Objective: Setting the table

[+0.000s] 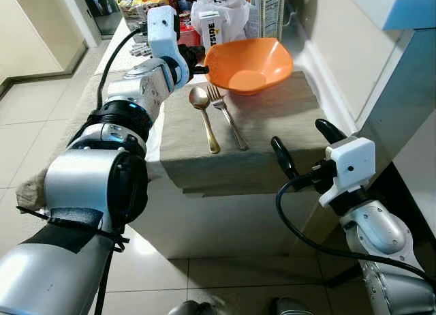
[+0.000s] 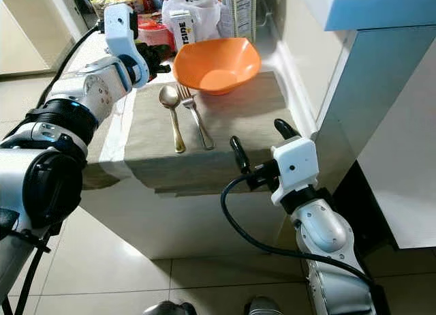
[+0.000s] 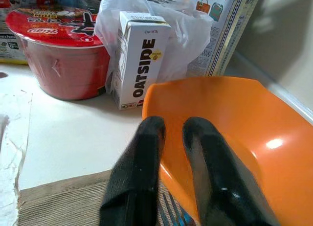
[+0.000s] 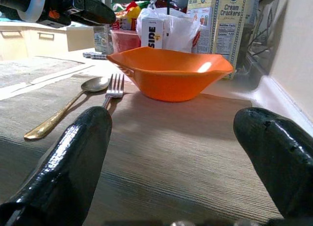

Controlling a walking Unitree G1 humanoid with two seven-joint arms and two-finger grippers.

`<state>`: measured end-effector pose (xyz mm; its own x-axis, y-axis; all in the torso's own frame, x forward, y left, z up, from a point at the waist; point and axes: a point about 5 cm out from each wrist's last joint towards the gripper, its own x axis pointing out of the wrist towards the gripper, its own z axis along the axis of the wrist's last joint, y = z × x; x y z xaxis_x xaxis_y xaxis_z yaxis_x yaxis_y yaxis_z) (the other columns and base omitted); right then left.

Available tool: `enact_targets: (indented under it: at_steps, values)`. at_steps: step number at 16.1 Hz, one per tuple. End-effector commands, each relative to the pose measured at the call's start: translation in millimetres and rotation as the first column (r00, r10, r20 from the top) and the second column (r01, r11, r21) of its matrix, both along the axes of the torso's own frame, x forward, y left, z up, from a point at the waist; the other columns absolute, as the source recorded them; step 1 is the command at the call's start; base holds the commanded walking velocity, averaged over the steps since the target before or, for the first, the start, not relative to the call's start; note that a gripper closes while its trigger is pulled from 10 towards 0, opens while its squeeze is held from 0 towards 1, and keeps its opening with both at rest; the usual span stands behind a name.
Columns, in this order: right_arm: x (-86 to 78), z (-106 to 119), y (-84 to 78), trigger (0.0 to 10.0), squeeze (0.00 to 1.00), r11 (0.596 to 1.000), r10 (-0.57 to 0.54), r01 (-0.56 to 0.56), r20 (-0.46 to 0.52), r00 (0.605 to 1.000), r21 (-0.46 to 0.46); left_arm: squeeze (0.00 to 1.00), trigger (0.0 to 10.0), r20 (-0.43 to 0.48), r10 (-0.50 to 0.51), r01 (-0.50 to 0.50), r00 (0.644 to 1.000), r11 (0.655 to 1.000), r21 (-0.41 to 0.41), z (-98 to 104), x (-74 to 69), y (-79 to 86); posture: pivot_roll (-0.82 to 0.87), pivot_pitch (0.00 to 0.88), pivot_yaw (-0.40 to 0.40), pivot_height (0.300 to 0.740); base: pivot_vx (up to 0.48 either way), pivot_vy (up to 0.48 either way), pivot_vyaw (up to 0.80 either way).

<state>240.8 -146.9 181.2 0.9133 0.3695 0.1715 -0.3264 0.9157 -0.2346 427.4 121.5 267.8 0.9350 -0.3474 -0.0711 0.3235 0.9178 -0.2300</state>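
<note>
Orange bowl (image 1: 249, 65) sits at the far end of the brown placemat (image 1: 272, 134) on the counter (image 2: 204, 226); everything else placed from the bowl. Gold spoon (image 1: 204, 117) and silver fork (image 1: 227, 114) lie side by side on the placemat just on the near side of the bowl, spoon farther toward the robot's left, heads pointing at the bowl, fork tines almost touching its rim. Left pincer (image 3: 172, 138) is at the bowl's left rim, fingers (image 3: 142, 157) close together with a thin gap between, both above the rim and clear of it. Right pincer (image 1: 300, 143) is well on the near side of the bowl, over the placemat's near right corner, fingers (image 4: 73, 157) wide apart, nothing between them. Behind the bowl on the white counter: Oatside carton (image 3: 139, 57), white plastic bag (image 3: 181, 35), red-lidded noodle cup (image 3: 63, 52), cream crackers box (image 4: 222, 18). White wall (image 1: 334, 28) runs along the bowl's right. Tile floor (image 1: 41, 103) below.
</note>
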Motion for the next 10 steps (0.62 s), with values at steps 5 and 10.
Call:
enact_targets:
  at_steps: [5, 10]
  values:
    - [-4.8, -2.2, 2.8, 10.0, 0.00, 1.000, 0.014, -0.014, -0.001, 1.000, -0.005, 1.00, 10.0, 0.019, 0.003, -0.004, 1.000, 0.999, 0.044, 14.9, 1.2, 6.8, -0.30, 0.065, 0.139, 0.740, 0.000, 0.000, 0.00]
    - [-18.5, -1.9, -1.7, 10.0, 0.00, 1.000, -0.006, 0.006, -0.013, 1.000, -0.023, 1.00, 10.0, 0.002, -0.006, 0.006, 1.000, 0.995, 0.095, 6.7, 0.8, 5.7, -0.35, 0.105, 0.148, 0.740, 0.000, 0.000, 0.00]
